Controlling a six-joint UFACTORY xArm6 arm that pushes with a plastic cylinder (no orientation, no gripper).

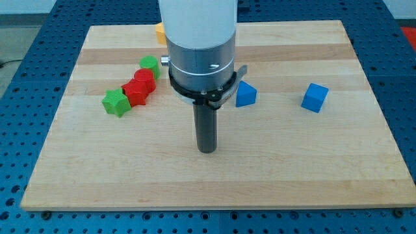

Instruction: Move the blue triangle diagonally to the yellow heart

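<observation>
The blue triangle (246, 94) lies on the wooden board (292, 169) just right of the arm's body. My tip (207, 150) rests on the board below and to the left of the blue triangle, apart from it. A yellow block (160, 31) shows near the board's top edge, mostly hidden behind the arm, so its shape cannot be made out.
A blue cube (315, 97) sits to the right of the triangle. On the left, a diagonal row holds a green block (149, 64), two red blocks (143, 80) (136, 93) and a green star (116, 103). The arm's white and grey body (200, 45) hides the board's top centre.
</observation>
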